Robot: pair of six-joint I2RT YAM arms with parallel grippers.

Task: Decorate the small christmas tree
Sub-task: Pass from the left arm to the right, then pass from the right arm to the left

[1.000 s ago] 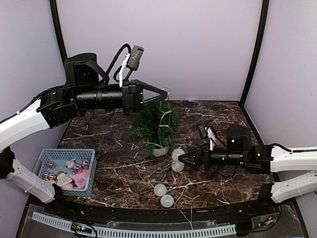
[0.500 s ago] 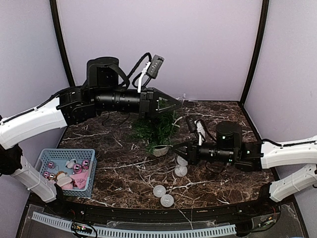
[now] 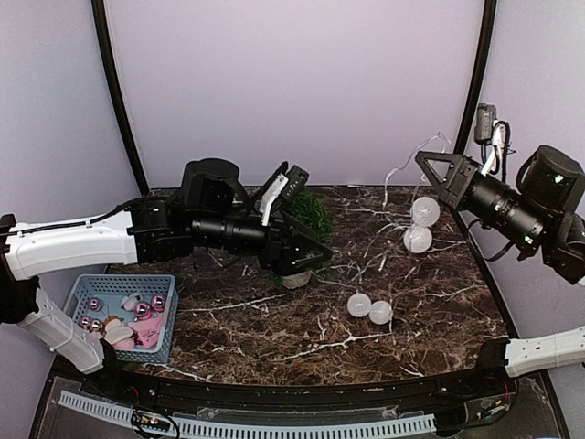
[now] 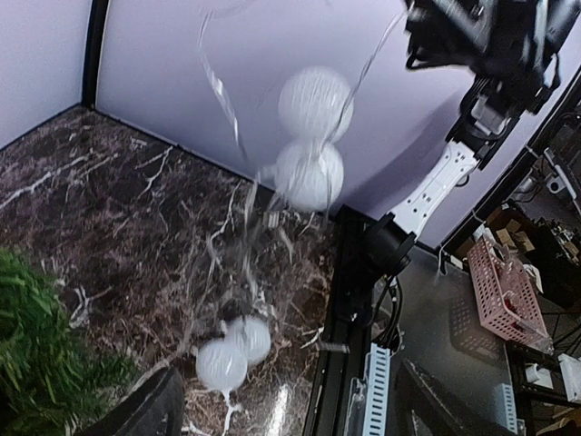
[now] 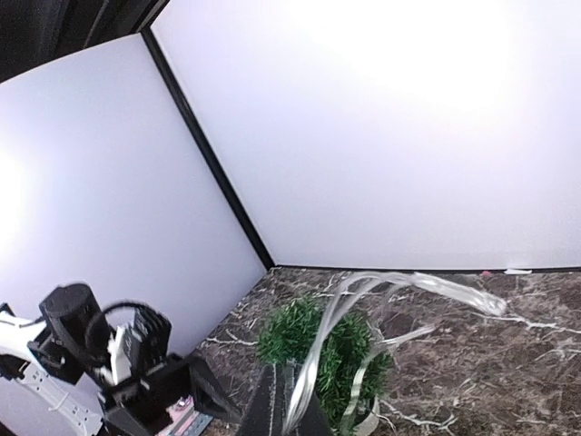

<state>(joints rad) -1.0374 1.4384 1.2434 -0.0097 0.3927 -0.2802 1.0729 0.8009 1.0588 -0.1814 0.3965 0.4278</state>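
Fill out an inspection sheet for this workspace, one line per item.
Surface: dark brown marble-pattern tabletop, white veins, no spills seen.
Job's things: small green christmas tree in a white pot, partly hidden by the left arm; clear string of white translucent balls, two hanging, two resting on the tabletop.
Clutter: blue plastic basket holding pink baubles.
End effectors: left end effector open by the tree; right end effector shut on the string, held high.
Cables: camera leads loop at both wrists.
Surroundings: lilac walls, black corner posts.

place: lab booth | lavender panels (image 3: 292,91) (black-framed), marble table (image 3: 228,320)
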